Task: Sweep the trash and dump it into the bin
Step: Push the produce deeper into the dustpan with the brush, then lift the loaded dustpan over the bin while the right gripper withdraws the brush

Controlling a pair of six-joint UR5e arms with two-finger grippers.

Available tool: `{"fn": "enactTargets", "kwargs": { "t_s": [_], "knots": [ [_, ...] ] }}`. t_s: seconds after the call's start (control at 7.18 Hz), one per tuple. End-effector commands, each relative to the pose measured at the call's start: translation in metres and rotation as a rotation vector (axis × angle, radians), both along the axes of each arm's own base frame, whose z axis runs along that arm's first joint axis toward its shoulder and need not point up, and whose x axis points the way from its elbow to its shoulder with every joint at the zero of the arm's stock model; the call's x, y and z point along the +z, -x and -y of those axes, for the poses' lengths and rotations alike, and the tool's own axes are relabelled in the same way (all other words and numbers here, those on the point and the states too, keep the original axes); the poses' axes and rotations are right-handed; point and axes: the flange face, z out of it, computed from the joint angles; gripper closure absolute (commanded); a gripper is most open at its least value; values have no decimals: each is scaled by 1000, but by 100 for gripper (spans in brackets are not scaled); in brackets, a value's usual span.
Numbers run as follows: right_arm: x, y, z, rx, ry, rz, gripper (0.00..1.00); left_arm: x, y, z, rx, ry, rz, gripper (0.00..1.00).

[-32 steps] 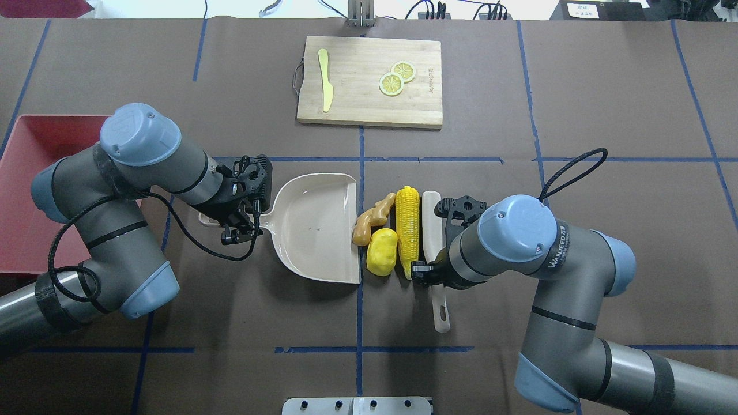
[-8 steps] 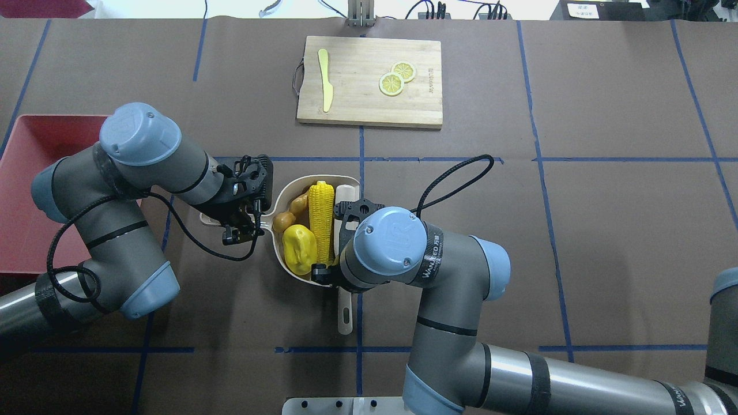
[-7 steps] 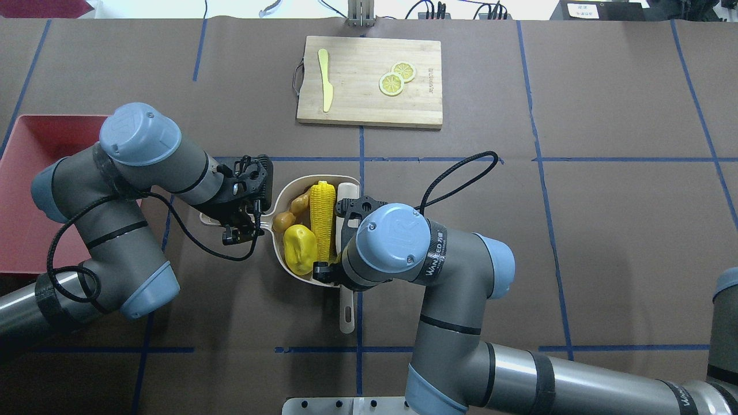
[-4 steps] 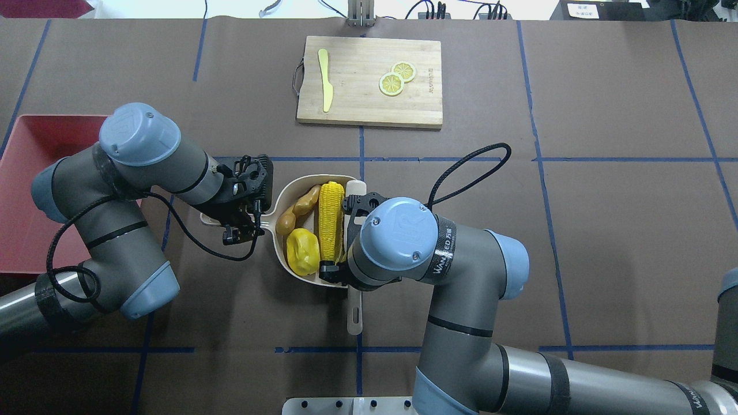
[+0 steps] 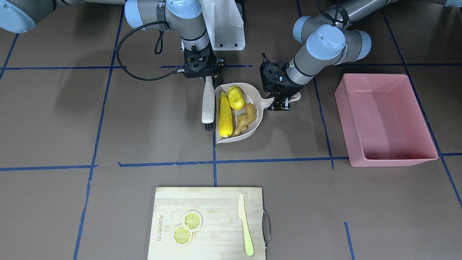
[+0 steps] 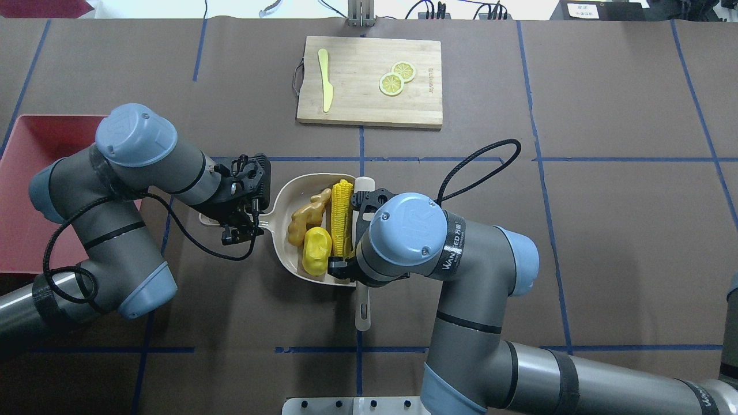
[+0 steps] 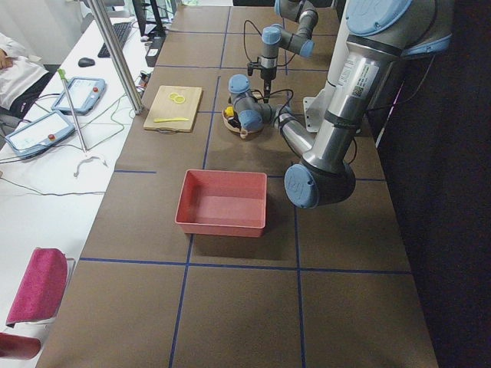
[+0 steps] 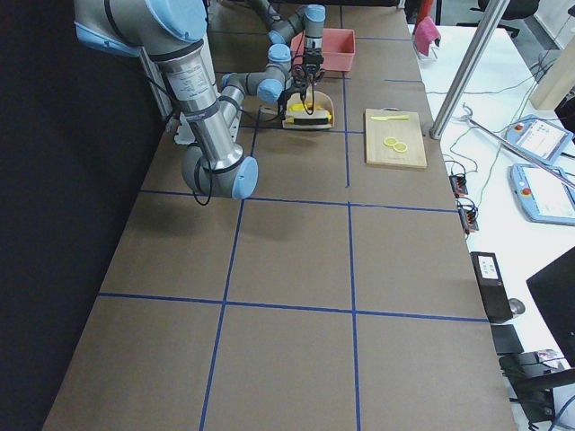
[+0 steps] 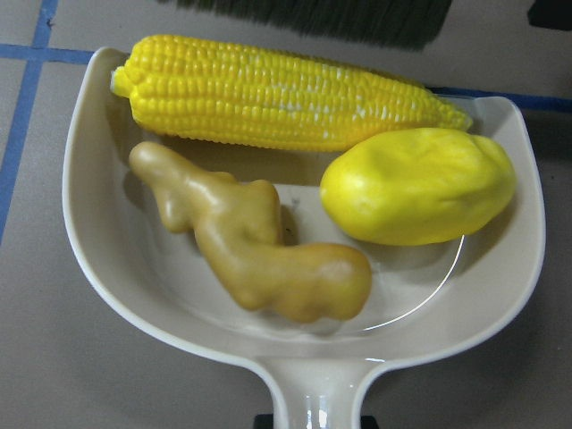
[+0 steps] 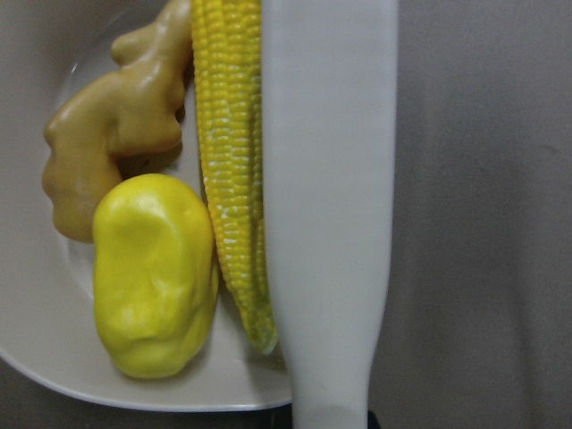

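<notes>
The yellow corn cob [image 6: 342,218], the yellow oval lump [image 6: 316,259] and the tan ginger root [image 6: 305,215] all lie inside the beige dustpan [image 6: 285,199]. My left gripper [image 5: 279,99] is shut on the dustpan's handle. My right gripper [image 5: 202,70] is shut on the handle of a white brush [image 5: 208,104], which lies along the pan's open edge beside the corn [image 10: 228,134]. The left wrist view shows the corn [image 9: 286,94], ginger [image 9: 259,241] and lump [image 9: 416,183] in the pan. The pink bin [image 6: 23,173] stands beside my left arm, empty in the front-facing view [image 5: 393,158].
A wooden cutting board [image 6: 369,109] at the far side holds two lemon slices [image 6: 396,78] and a pale yellow knife [image 6: 326,80]. Blue tape lines cross the brown table cover. A white mounting plate [image 6: 357,406] sits at the near edge.
My right arm swept the brush left and pushed the three foods into the dustpan. It then drew back slightly to the right, and the foods shifted with it. My left arm stayed put.
</notes>
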Motion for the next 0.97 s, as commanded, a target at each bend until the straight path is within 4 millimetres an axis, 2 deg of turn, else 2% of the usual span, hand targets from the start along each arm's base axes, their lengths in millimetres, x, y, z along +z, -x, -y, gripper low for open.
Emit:
{"fn": "enactTargets", "kwargs": {
  "t_s": [0.0,0.28,0.42,0.56,0.84],
  "knots": [
    [1,-5,0,1,4,-20,100,-1,0,-2,-11,12,-20,100],
    [3,-14,10,16,17,-51,100,-4,2,-2,-15,4,-36,100],
    [2,-35,18,5,12,-73,100,8,8,-7,-28,7,-68,100],
    [16,-66,13,-27,-5,-90,100,18,15,-11,-34,0,-104,100],
    [44,-84,29,-41,-39,-138,100,4,30,-12,-73,16,-184,100]
  ]
}}
